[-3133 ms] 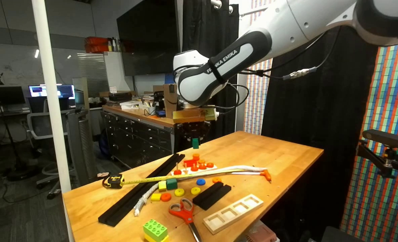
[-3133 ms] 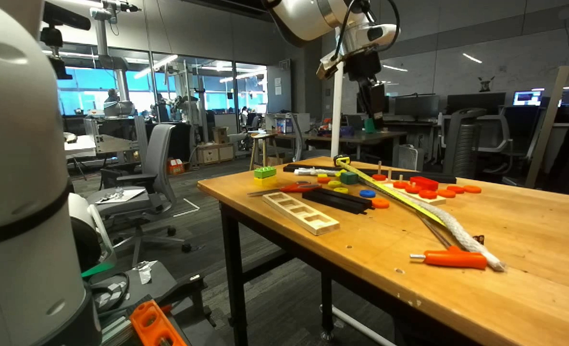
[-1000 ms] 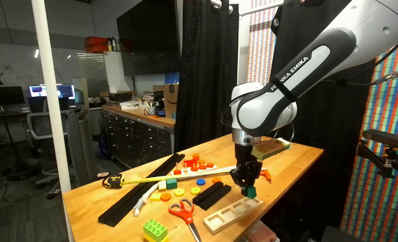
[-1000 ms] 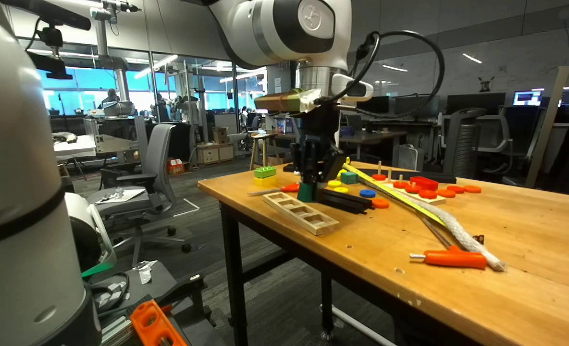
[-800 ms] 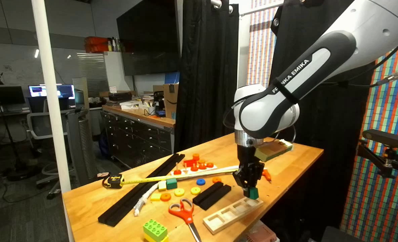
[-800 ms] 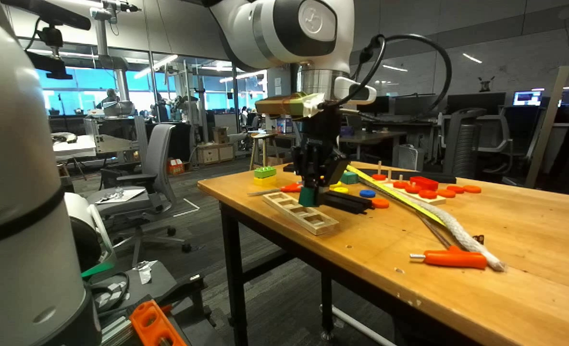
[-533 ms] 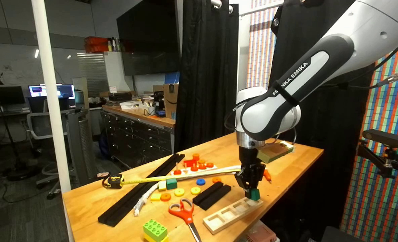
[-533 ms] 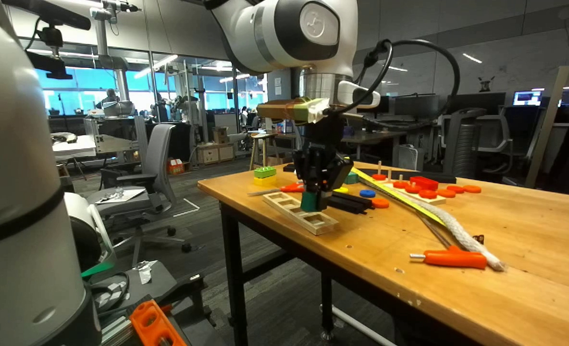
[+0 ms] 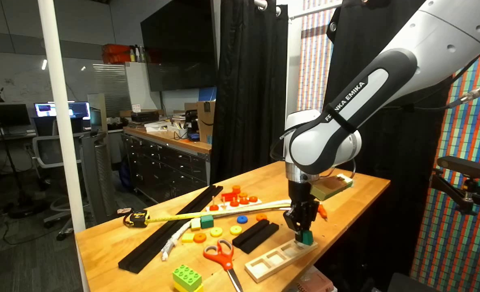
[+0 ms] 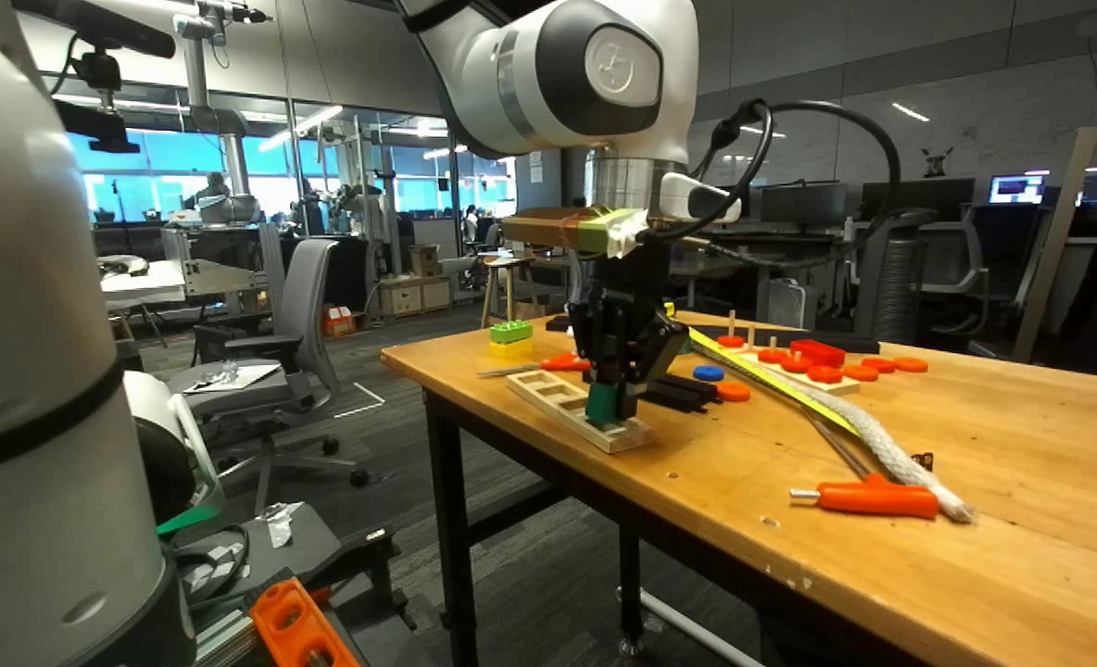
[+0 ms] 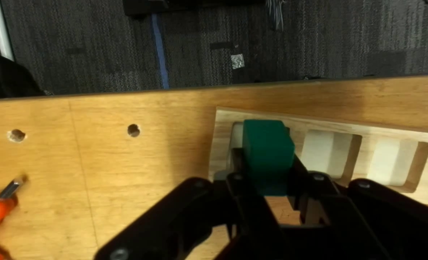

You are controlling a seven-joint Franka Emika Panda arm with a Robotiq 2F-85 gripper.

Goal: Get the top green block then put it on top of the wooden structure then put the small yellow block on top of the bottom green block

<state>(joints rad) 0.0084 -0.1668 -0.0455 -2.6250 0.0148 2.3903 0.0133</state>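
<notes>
The top green block (image 9: 307, 237), dark green, is held between the fingers of my gripper (image 10: 613, 400). It also shows in the wrist view (image 11: 268, 151). The block is over the end compartment of the wooden structure (image 9: 284, 262), a pale tray with a row of square recesses. Its lower end is at rim height; whether it touches the tray I cannot tell. The bottom green block (image 9: 207, 221) sits on the table beside a small yellow block (image 9: 195, 224). A flatter yellow block (image 9: 188, 237) lies nearby. The gripper hides most of these in an exterior view.
Scissors (image 9: 221, 259), a short black track (image 9: 256, 236) and yellow rings (image 9: 216, 232) lie near the tray. A tape measure (image 9: 138, 219), rope and orange-handled tool (image 10: 877, 498) stretch across the table. A lime studded brick (image 9: 187, 278) stands nearby. The table edge runs close beside the tray.
My gripper has carried the green block from high over the far side of the table to the tray. Over the last second it lowered slightly over the end compartment.
</notes>
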